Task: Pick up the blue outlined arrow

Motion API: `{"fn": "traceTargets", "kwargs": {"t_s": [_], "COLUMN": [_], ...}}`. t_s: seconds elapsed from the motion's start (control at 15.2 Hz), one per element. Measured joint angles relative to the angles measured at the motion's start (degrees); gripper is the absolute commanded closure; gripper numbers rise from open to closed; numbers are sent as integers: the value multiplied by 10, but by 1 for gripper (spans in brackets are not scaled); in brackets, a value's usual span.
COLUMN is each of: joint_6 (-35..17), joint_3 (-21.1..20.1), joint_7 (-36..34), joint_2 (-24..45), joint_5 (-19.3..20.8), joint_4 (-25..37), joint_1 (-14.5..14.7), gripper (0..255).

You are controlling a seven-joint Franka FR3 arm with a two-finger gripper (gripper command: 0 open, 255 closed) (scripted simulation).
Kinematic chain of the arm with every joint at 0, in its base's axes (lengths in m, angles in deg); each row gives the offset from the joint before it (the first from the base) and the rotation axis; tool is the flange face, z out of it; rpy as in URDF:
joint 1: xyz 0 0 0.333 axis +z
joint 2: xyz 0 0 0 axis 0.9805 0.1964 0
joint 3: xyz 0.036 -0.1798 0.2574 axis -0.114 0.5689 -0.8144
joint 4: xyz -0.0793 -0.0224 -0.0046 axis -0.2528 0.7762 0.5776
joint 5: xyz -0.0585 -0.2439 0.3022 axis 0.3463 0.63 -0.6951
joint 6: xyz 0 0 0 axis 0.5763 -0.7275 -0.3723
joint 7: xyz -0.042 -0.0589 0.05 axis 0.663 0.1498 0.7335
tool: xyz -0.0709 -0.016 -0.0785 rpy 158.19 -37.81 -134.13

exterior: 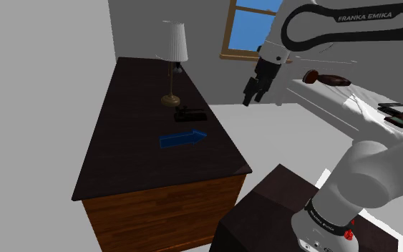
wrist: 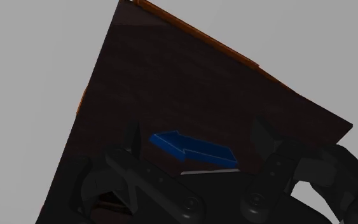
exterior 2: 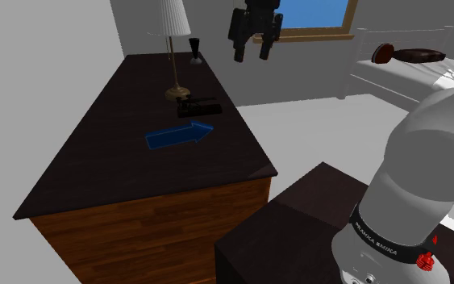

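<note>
The blue outlined arrow [exterior: 182, 138] [exterior 2: 178, 135] [wrist: 192, 147] lies flat on the dark wooden table [exterior: 132, 154] [exterior 2: 120, 161], near its middle. My black gripper [exterior: 255, 91] [exterior 2: 251, 47] hangs open high in the air, off the table's side edge, well above the arrow and apart from it. In the wrist view the two fingers [wrist: 133, 137] stand apart with the arrow seen between them far below; the gripper [wrist: 196, 137] holds nothing.
A lamp [exterior: 172, 61] [exterior 2: 171, 48] with a white shade stands at the table's far part. A small dark object [exterior: 190, 114] [exterior 2: 197, 106] lies just beyond the arrow, and a dark goblet-like piece [exterior 2: 194, 50] behind the lamp. A bed [exterior: 350, 100] and window [exterior 2: 318, 16] lie beyond.
</note>
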Motion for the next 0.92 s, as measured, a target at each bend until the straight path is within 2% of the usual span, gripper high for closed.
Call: {"fn": "traceTargets", "kwargs": {"t_s": [0.33,0.92], "joint_6": [-108,-268], "joint_3": [-2,-12], "joint_7": [30,71], "joint_2": [82,274], "joint_5": [5,14], "joint_4": [-15,39], "joint_1": [10,27], "gripper": [0,0]}}
